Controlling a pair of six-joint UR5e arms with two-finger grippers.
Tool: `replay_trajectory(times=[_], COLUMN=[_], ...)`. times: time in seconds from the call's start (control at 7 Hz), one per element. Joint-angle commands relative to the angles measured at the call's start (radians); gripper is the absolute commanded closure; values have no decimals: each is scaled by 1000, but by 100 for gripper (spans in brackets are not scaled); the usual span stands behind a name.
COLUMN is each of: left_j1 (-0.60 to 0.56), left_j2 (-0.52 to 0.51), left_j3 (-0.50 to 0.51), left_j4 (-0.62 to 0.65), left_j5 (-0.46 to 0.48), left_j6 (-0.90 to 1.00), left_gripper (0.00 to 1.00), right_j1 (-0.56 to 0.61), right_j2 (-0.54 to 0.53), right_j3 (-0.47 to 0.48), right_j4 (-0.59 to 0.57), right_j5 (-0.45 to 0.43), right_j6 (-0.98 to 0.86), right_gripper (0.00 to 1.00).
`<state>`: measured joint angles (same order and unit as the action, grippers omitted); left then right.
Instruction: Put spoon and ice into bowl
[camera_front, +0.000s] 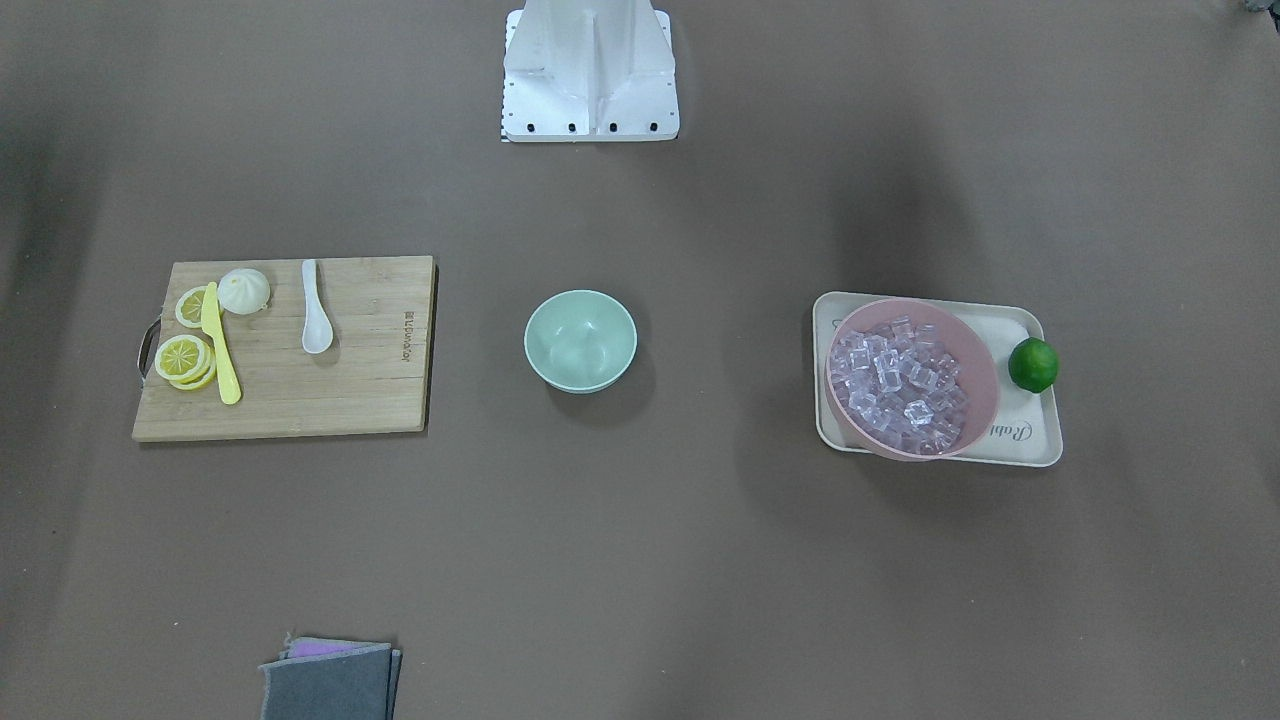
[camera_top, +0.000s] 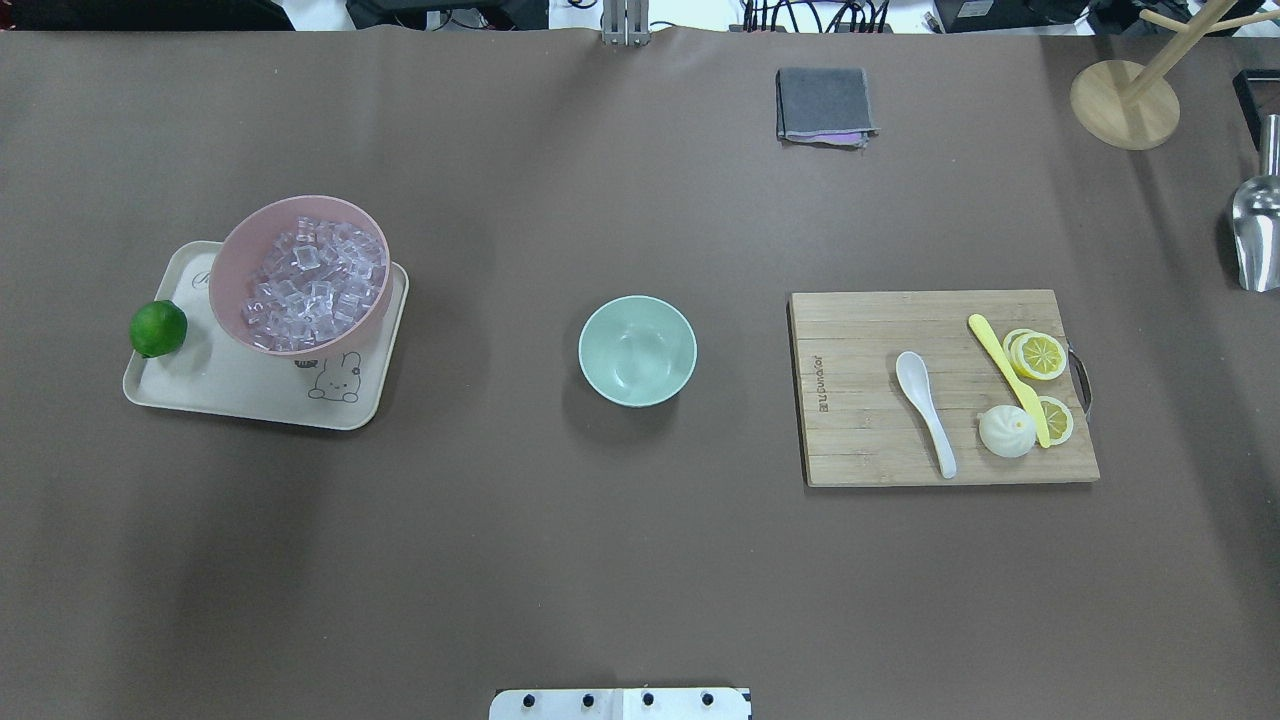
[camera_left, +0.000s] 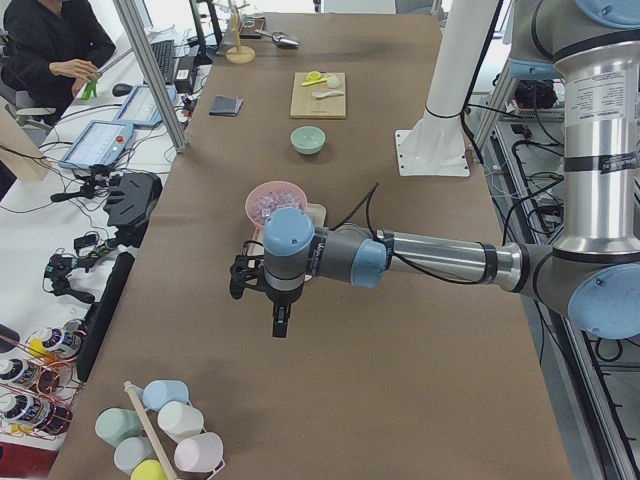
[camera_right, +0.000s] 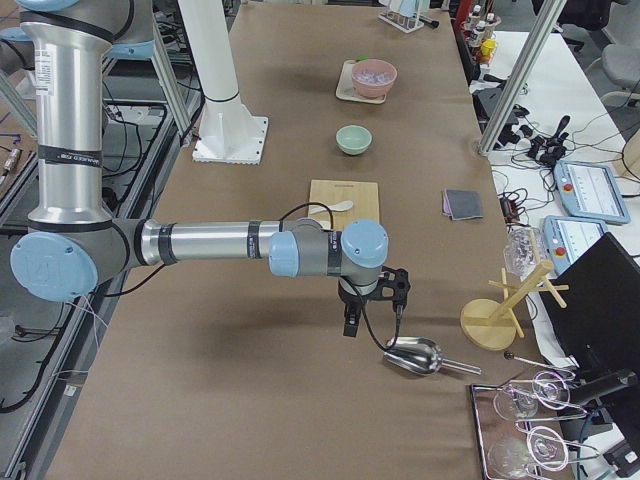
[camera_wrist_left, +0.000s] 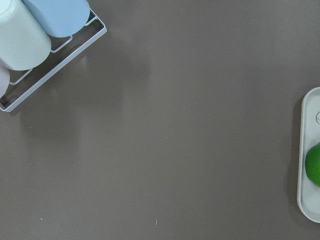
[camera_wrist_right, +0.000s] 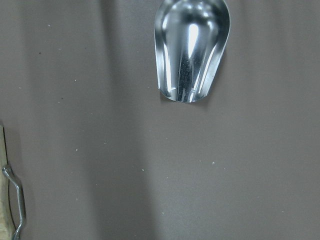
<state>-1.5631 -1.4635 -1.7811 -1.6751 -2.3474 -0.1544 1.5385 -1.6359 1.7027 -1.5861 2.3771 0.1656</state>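
Observation:
The white spoon (camera_front: 315, 320) lies on a wooden cutting board (camera_front: 370, 390); it also shows in the overhead view (camera_top: 925, 405). The mint-green bowl (camera_front: 580, 340) stands empty at the table's middle (camera_top: 637, 350). The ice (camera_front: 900, 385) fills a pink bowl (camera_top: 235, 260) on a beige tray (camera_top: 200, 395). My left gripper (camera_left: 242, 277) hovers over the table's left part, beyond the tray. My right gripper (camera_right: 398, 285) hovers past the board, above a metal scoop (camera_right: 412, 355). Both show only in the side views, so I cannot tell whether they are open or shut.
On the board lie a yellow knife (camera_top: 1008, 378), lemon slices (camera_top: 1040, 355) and a white bun (camera_top: 1006, 432). A lime (camera_top: 158, 328) sits on the tray. A grey cloth (camera_top: 824, 104) lies at the far edge. A cup rack (camera_wrist_left: 30, 40) and a wooden stand (camera_top: 1124, 104) stand at the table's ends.

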Motion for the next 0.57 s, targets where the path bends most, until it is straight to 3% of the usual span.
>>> replay_trajectory(times=[0.0,0.43], left_j1=[0,0], left_j2=[0,2], left_j3=[-1,2], left_j4=[0,0], left_j5=[-1,-1], left_j6=[-1,-1], left_gripper=[2,2], right_j1=[-1,-9], right_j2=[1,-2], right_j3=[0,0], right_j4=[0,2], right_j5=[23,27], right_j6=[2,2], right_gripper=[0,0])
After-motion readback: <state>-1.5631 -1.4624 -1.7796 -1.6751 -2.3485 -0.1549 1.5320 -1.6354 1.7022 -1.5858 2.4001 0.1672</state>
